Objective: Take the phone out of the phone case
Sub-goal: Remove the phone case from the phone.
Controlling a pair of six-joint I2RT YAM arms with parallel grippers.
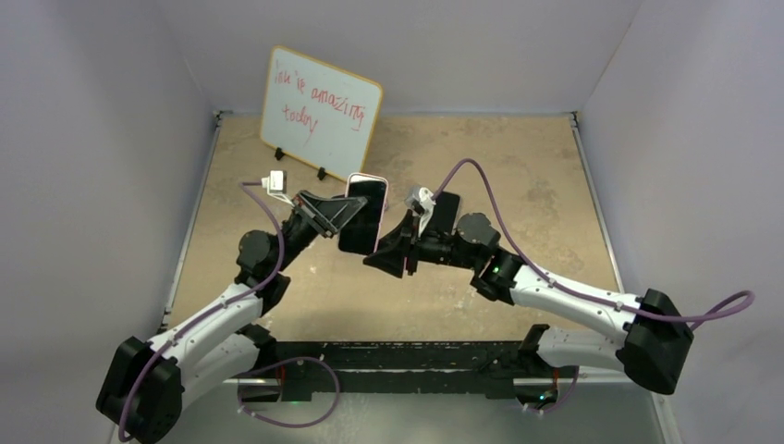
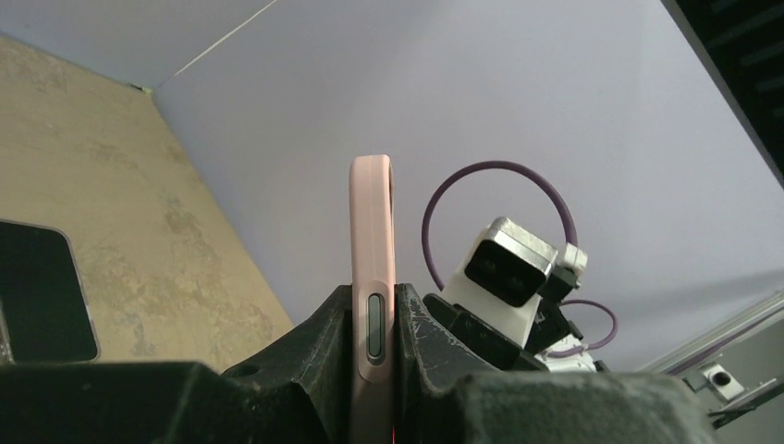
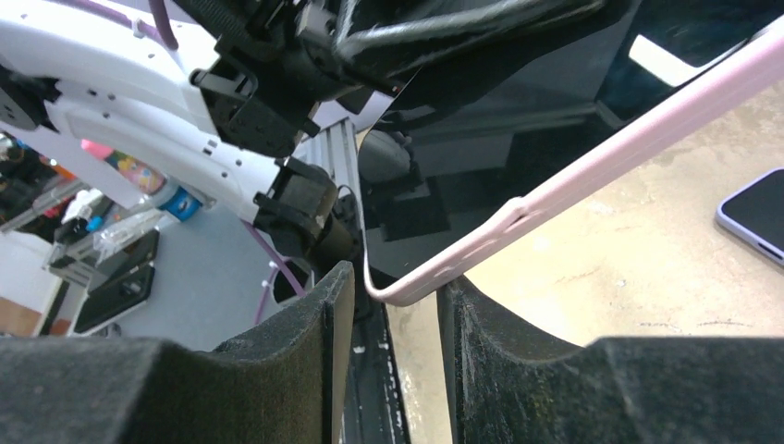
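Observation:
A pink phone case (image 1: pixel 368 177) with the dark, glossy phone (image 1: pixel 362 217) inside its rim is held upright above the table. My left gripper (image 1: pixel 340 213) is shut on the case. In the left wrist view its fingers (image 2: pixel 324 342) clamp the case's edge (image 2: pixel 372 231) at the side button. My right gripper (image 1: pixel 377 255) is open at the case's lower end. In the right wrist view the case's rounded corner (image 3: pixel 407 289) hangs between the spread fingers (image 3: pixel 314 314), and the phone's reflective face (image 3: pixel 481 185) rises beyond it.
A second dark phone with a lavender edge (image 1: pixel 447 211) lies flat on the tan table, also seen in both wrist views (image 2: pixel 37 291) (image 3: pixel 753 211). A small whiteboard (image 1: pixel 319 111) with red writing stands at the back. Grey walls enclose the table (image 1: pixel 555 185).

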